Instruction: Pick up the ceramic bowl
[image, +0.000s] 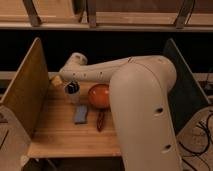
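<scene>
The ceramic bowl (98, 95) is round, glossy and orange-red. It sits near the middle of the wooden table, and my arm hides its right side. My gripper (61, 80) hangs down from the wrist at the far left of the table, to the left of the bowl and apart from it. A small white cup (72, 90) with dark contents stands between the gripper and the bowl.
A blue flat object (81, 114) lies in front of the cup. A dark red elongated object (101, 120) lies in front of the bowl. Wooden side panels (27, 85) wall the table (65, 135) on the left and right. My large arm (142, 110) covers the table's right half.
</scene>
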